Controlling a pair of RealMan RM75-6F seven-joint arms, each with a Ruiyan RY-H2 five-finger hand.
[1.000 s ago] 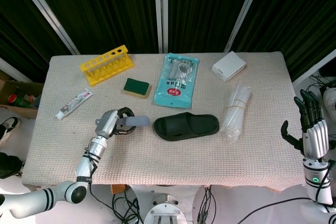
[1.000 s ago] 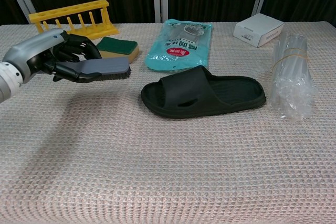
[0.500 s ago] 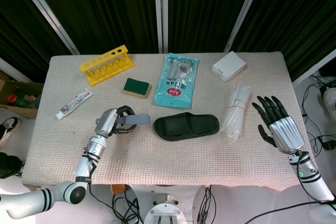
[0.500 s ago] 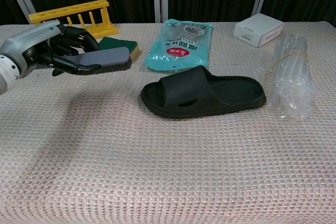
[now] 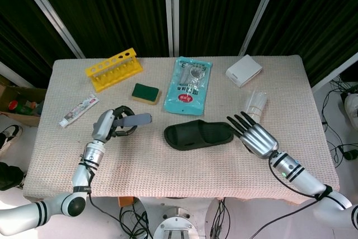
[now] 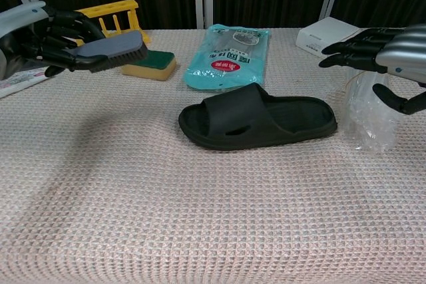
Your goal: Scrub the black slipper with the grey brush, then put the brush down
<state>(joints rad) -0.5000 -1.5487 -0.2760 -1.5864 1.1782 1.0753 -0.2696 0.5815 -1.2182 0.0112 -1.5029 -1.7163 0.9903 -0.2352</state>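
Note:
The black slipper (image 5: 198, 134) (image 6: 257, 116) lies flat near the table's middle, toe end to the left. My left hand (image 5: 108, 125) (image 6: 41, 34) grips the handle of the grey brush (image 5: 135, 120) (image 6: 114, 50) and holds it lifted in the air, left of the slipper, bristles down. My right hand (image 5: 255, 136) (image 6: 381, 54) hovers open just right of the slipper's heel, fingers spread and pointing towards it, over the clear plastic bundle (image 5: 252, 106) (image 6: 369, 101).
A green-and-yellow sponge (image 5: 146, 93) (image 6: 150, 64), a yellow rack (image 5: 113, 69), a teal packet (image 5: 189, 85) (image 6: 229, 56), a white box (image 5: 244, 70) (image 6: 324, 37) and a toothpaste tube (image 5: 78, 110) lie along the back and left.
My left hand has lifted the brush higher and drawn it back to the left. My right hand has swept in from the right edge to beside the slipper's heel.

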